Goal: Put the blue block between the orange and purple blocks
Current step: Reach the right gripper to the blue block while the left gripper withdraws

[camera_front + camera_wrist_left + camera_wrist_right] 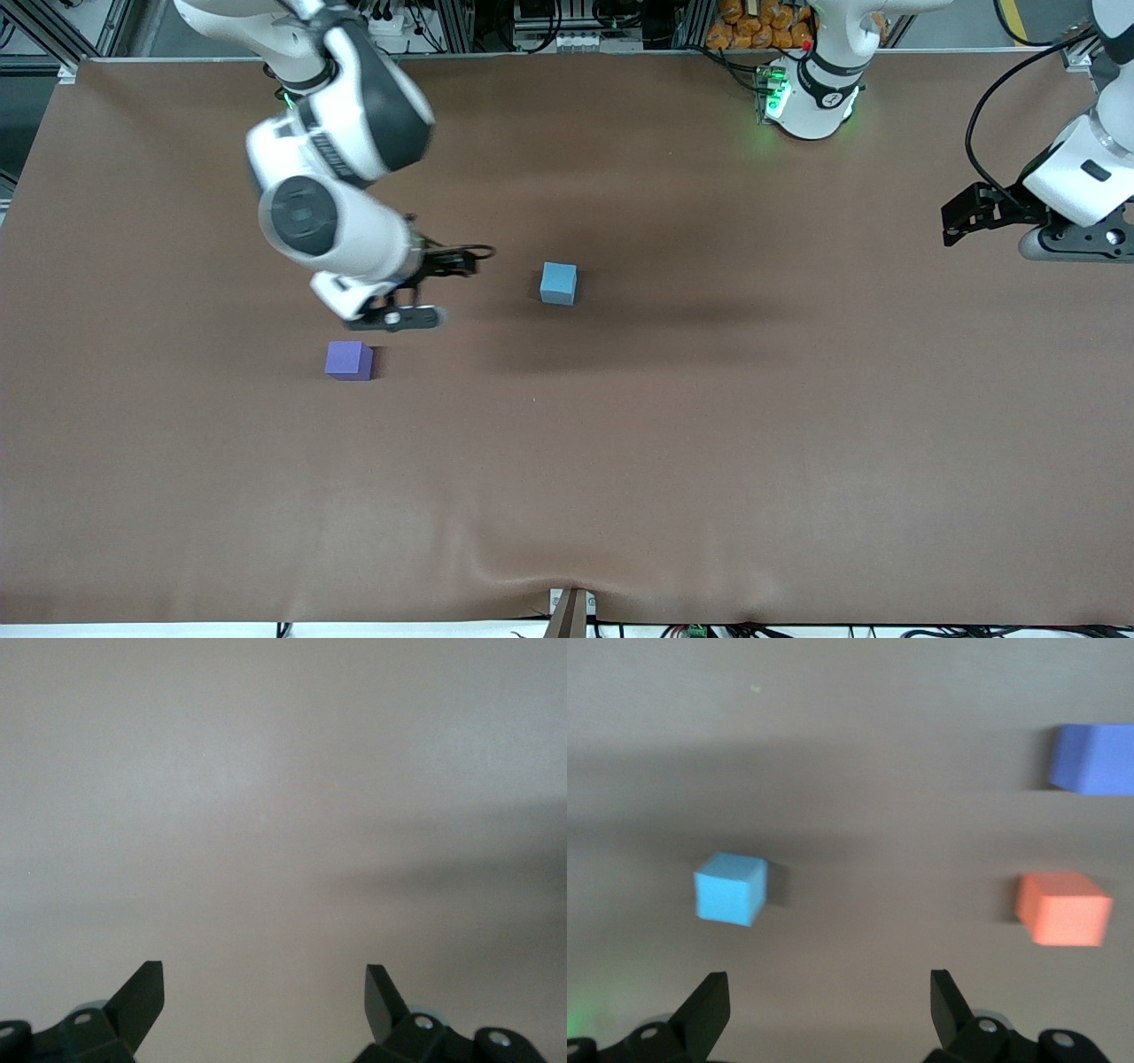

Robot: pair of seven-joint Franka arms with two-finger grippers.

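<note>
The blue block (558, 283) sits on the brown table, apart from the other two; it also shows in the right wrist view (731, 889). The purple block (349, 361) lies nearer the front camera, toward the right arm's end, and shows in the right wrist view (1094, 759). The orange block (1063, 908) shows only in the right wrist view; in the front view the right arm hides it. My right gripper (403, 317) hangs over the table between the purple and blue blocks, open and empty (830, 992). My left gripper (1072, 239) waits open and empty (266, 992) at the left arm's end.
The brown cloth (709, 443) covers the whole table and has a small wrinkle at its front edge (571, 585). A black cable (979, 115) loops beside the left arm.
</note>
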